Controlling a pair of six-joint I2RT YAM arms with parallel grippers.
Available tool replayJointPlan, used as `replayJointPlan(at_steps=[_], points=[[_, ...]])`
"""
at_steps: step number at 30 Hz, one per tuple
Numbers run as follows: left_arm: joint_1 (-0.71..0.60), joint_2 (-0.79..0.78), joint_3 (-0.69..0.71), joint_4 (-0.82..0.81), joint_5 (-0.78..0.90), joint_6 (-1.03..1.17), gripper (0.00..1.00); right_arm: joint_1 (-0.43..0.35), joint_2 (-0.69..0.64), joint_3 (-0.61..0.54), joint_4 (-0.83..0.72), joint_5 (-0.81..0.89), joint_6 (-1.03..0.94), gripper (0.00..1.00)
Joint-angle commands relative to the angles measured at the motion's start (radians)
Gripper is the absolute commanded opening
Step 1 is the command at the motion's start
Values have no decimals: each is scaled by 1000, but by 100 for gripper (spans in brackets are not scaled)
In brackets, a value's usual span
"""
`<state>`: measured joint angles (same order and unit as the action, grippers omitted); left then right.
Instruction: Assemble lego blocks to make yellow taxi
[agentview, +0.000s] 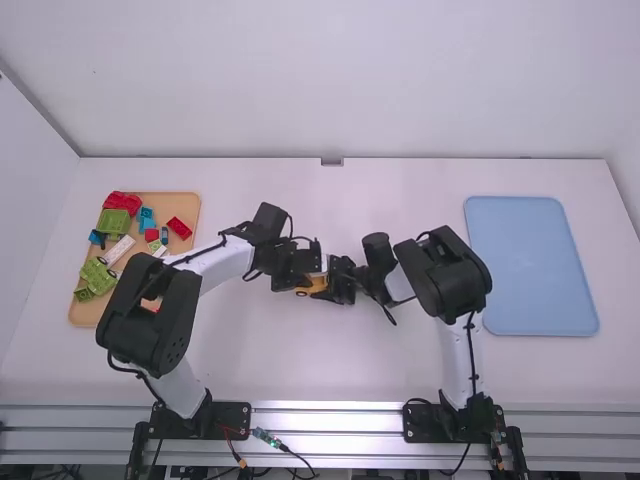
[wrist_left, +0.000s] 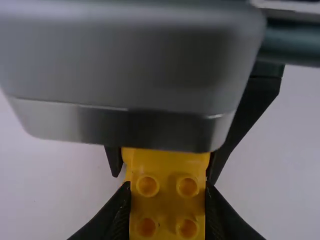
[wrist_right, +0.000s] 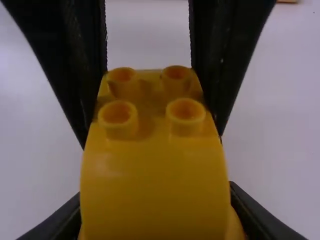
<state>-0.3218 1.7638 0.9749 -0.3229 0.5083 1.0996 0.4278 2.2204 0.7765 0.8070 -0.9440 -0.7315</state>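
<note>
Yellow block (wrist_right: 152, 175), gripped by both end effectors (agentview: 322, 286)

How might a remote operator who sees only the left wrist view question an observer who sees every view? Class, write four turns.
Operator: In the left wrist view, the left gripper grips a studded yellow piece. How does the part at the right gripper look?
Observer: In the right wrist view, that part is smooth and rounded, with the studs beyond it.
Operator: Where are other blocks lying?
Observer: In the high view, red and green blocks, among others, lie on a tan tray at the table's left side.
</note>
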Motion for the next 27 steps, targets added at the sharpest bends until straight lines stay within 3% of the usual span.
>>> replayJointPlan(at_steps=[1, 27], points=[[-5, 8, -14, -2, 32, 7, 2, -3, 15, -19, -9, 23, -24, 31], [-5, 82, -13, 23, 2, -36, 2, -5, 15, -3, -19, 18, -21, 31]])
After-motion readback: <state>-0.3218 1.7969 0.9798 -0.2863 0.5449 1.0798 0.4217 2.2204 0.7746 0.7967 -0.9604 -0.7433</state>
